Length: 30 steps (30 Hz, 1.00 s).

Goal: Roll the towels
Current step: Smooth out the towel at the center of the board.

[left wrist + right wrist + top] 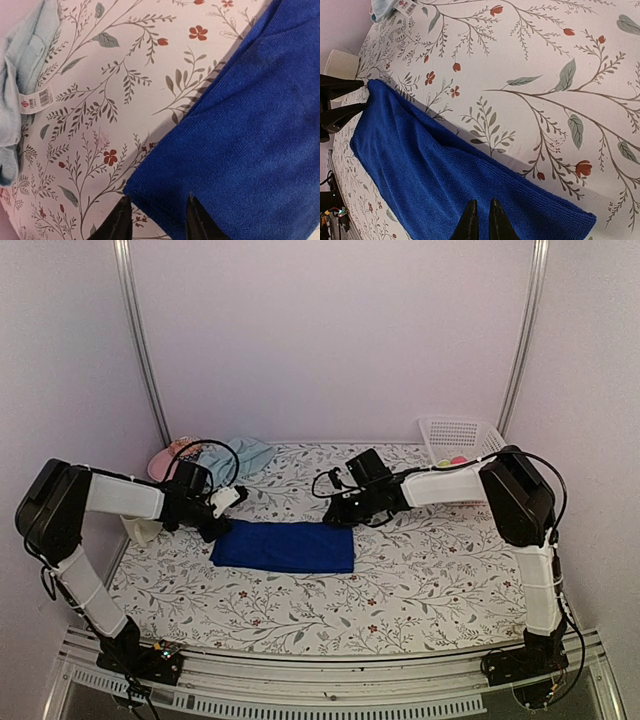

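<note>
The royal blue towel [285, 547] lies folded flat in the middle of the flowered table. My left gripper [222, 523] sits at its far left corner. In the left wrist view its jaws [157, 197] stand part-way apart, astride that thick corner of the blue towel [240, 125]. My right gripper [338, 518] is at the far right end. Its fingers [481, 201] are almost together, over the top of the blue towel [435, 170]. The pale aqua towel [245, 455] lies crumpled at the back left, its label [37, 100] showing.
A pink hat [170, 458] sits by the aqua towel near the left wall. A white slotted basket [455, 437] stands at the back right corner. A cream object [140, 530] rests under the left arm. Walls close in on three sides.
</note>
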Each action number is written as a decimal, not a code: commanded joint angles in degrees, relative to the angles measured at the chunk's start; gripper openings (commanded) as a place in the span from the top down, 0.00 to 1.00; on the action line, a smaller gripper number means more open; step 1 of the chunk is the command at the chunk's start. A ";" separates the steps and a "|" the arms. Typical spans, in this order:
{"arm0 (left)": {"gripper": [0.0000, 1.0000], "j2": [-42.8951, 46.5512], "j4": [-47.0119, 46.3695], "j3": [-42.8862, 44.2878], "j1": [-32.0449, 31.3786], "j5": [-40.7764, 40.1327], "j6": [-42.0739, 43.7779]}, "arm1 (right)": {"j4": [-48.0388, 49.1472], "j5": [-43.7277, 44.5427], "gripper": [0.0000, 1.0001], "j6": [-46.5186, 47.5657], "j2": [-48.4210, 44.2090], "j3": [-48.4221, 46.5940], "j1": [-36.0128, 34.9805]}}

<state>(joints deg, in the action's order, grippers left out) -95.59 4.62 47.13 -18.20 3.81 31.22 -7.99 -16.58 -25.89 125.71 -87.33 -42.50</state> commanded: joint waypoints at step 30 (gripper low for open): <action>0.47 8.33 1.30 2.06 -0.45 -14.80 0.94 | -8.89 6.56 0.89 2.16 -4.20 -1.27 0.93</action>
<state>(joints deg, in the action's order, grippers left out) -93.27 3.77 45.84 -18.96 -13.28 32.27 -15.40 -9.89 -24.51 126.54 -88.75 -41.98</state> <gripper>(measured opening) 0.510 0.108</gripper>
